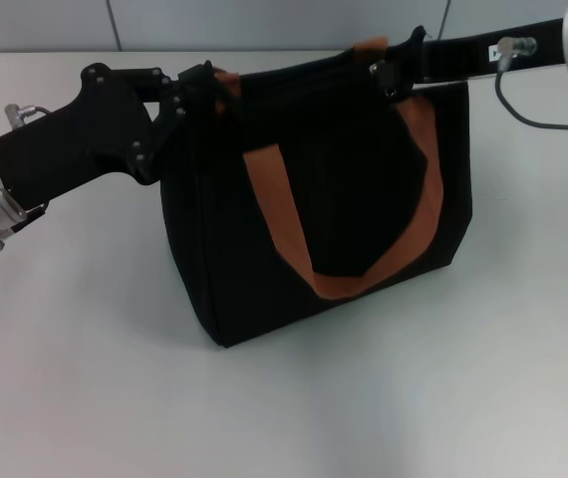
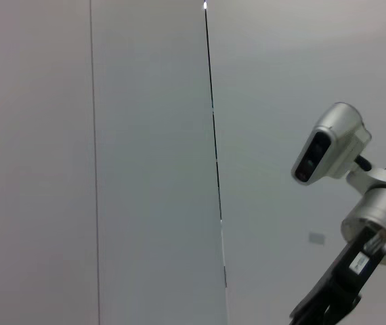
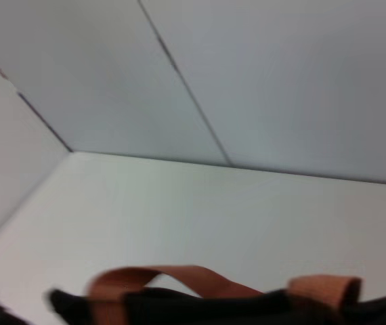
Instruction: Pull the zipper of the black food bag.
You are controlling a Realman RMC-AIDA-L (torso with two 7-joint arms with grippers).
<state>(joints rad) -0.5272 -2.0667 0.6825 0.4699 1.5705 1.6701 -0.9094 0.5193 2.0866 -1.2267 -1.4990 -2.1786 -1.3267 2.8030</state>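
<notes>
The black food bag (image 1: 344, 189) stands upright on the white table (image 1: 85, 378), its brown-orange strap handle (image 1: 364, 279) hanging down the front. My left gripper (image 1: 204, 85) is at the bag's top left corner and looks shut on the fabric beside a strap end. My right gripper (image 1: 396, 68) reaches in from the upper right and sits on the bag's top edge, right of the middle. A small silver piece (image 1: 377, 72) at its tip may be the zipper pull. The right wrist view shows the bag's top edge (image 3: 200, 308) and straps (image 3: 159, 277).
A grey panelled wall (image 1: 264, 20) runs behind the table. A grey cable (image 1: 523, 110) hangs from my right arm, above the table at the right. The left wrist view shows only the wall and my right arm's wrist (image 2: 376, 223) with its camera (image 2: 328, 145).
</notes>
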